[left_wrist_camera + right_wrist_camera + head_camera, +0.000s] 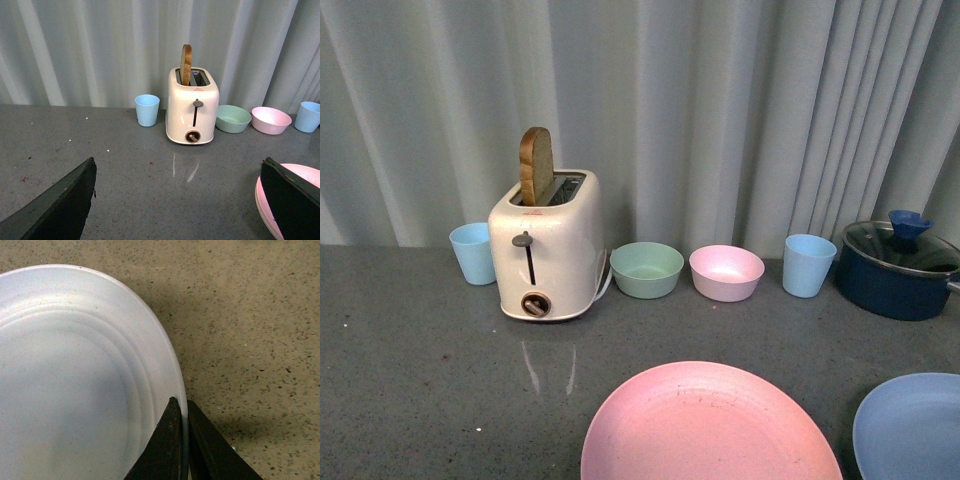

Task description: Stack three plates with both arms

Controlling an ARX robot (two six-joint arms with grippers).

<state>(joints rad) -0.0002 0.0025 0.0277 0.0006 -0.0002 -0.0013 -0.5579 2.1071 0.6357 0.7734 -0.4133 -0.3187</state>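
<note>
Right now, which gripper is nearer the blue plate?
Right. The right gripper is clamped on the rim of the blue plate, one finger either side. The left gripper hangs open over the counter, one finger by the pink plate.

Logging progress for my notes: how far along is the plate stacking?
Nothing looks stacked yet: the pink plate and blue plate sit apart. In hand: the right pincer is shut on the blue plate's rim; the left pincer is open, empty. Left: all the stacking; no third plate shows.
</note>
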